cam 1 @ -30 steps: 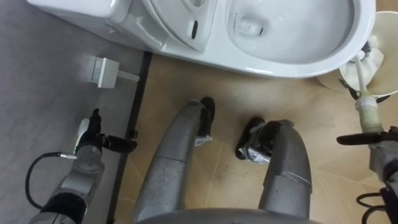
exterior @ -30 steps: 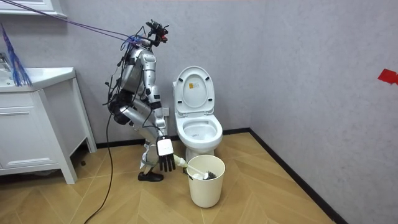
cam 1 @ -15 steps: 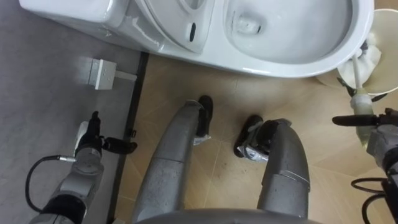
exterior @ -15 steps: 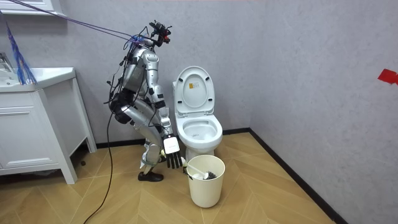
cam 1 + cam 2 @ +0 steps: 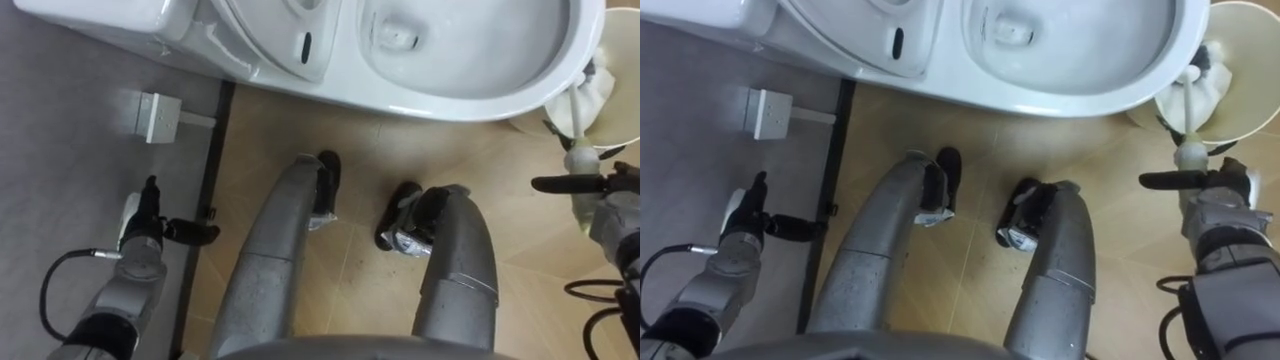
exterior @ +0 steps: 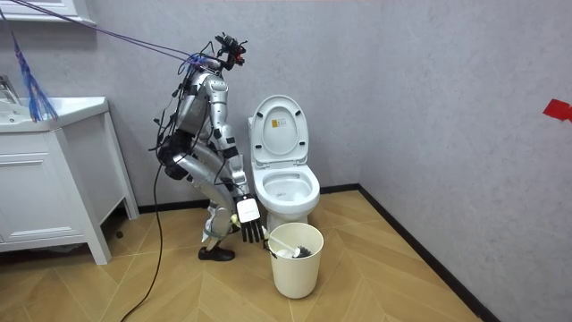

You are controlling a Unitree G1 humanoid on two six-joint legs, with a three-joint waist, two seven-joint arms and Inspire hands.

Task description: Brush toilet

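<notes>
White toilet brush (image 5: 1187, 112) sits in round cream bin (image 5: 1250, 80), your right hand (image 5: 1220, 205) spread beside its handle; grasp it next.

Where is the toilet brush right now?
At the right eye view's upper right, the brush stands in the cream bin beside the front of the toilet, its handle end at the right hand.

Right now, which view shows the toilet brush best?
Right eye view: toilet brush head sits in the bin, handle plain. Left eye view has it against the edge; room view shows it far off.
</notes>
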